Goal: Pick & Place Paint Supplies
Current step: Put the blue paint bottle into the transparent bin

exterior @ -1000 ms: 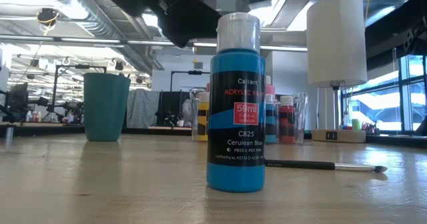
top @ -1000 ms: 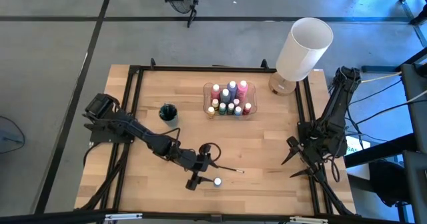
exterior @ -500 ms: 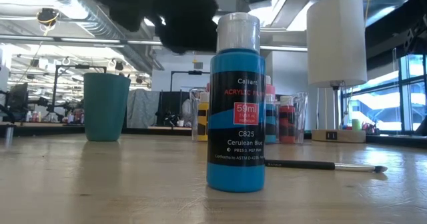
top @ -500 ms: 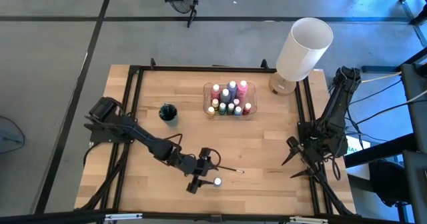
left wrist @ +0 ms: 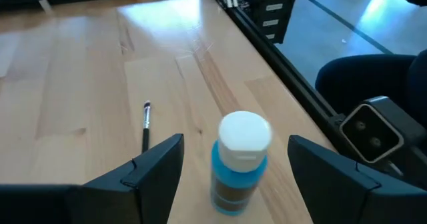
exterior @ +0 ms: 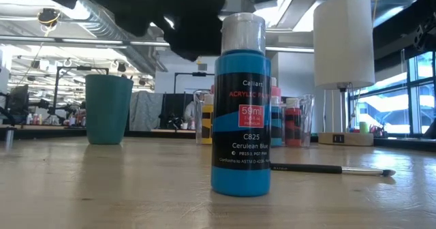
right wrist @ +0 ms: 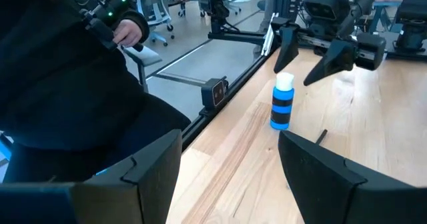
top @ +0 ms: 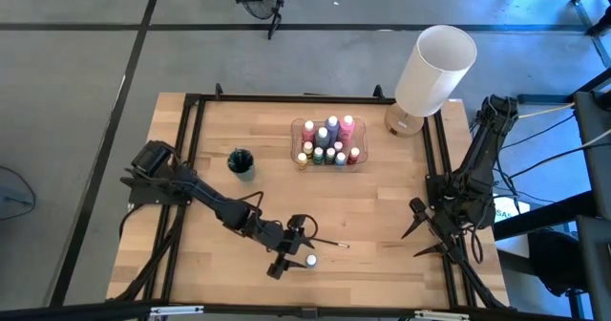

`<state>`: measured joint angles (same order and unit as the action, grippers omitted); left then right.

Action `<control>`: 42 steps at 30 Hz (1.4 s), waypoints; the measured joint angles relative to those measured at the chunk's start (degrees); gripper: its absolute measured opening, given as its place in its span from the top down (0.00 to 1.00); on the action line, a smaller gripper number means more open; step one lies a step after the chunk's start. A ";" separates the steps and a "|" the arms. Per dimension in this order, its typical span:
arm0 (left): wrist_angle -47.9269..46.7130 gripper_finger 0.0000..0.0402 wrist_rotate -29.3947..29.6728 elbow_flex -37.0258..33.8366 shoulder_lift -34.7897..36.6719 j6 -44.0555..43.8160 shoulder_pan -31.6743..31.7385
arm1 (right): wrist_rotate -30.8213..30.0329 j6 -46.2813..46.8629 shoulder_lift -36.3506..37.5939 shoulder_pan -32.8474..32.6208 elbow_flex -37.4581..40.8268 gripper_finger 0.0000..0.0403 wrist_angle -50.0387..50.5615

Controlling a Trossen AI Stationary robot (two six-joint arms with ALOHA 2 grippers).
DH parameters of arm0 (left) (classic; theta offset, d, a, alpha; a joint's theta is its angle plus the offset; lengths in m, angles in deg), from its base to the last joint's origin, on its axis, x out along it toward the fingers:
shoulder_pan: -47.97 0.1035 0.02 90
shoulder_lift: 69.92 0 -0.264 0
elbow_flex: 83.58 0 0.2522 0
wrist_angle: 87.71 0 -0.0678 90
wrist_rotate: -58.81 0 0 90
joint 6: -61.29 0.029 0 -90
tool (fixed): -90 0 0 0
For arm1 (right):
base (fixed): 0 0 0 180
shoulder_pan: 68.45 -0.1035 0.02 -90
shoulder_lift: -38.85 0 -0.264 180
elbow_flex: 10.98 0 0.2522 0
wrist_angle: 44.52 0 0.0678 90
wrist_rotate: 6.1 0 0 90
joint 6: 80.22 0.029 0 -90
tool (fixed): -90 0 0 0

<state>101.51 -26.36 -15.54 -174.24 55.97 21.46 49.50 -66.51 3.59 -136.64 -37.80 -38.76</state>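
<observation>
A blue paint bottle [left wrist: 240, 161] with a white cap stands upright on the table near its front edge, also seen in the high view [top: 310, 261] and close up in the low view [exterior: 240, 106]. My left gripper [left wrist: 235, 143] is open, a little above the table, with one finger on each side of the bottle and a gap to both. A thin dark paintbrush [top: 329, 243] lies flat on the wood just past the bottle. My right gripper [top: 425, 233] waits open at the table's right edge.
A clear tray [top: 329, 141] of several paint bottles sits at the far middle, a teal cup [top: 241, 161] to its left. A big white lamp [top: 434, 73] stands at the far right corner. A person's hand [right wrist: 130, 31] shows beyond the table's front edge.
My left gripper has sunk a little toward the blue bottle, still open. The bottle and the paintbrush have stayed where they were.
</observation>
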 joint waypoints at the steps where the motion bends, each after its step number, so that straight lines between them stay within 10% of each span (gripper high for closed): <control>1: 0.19 0.34 -0.04 0.00 -0.26 -0.14 0.05 | -0.02 0.01 0.02 0.00 0.00 0.37 0.02; 42: 2.85 0.34 -0.26 0.00 -1.83 -1.73 0.60 | 0.07 3.85 -0.09 0.00 0.00 0.37 0.03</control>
<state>104.35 -26.61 -15.54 -176.07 54.24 22.06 49.57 -62.66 3.50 -136.64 -37.80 -38.73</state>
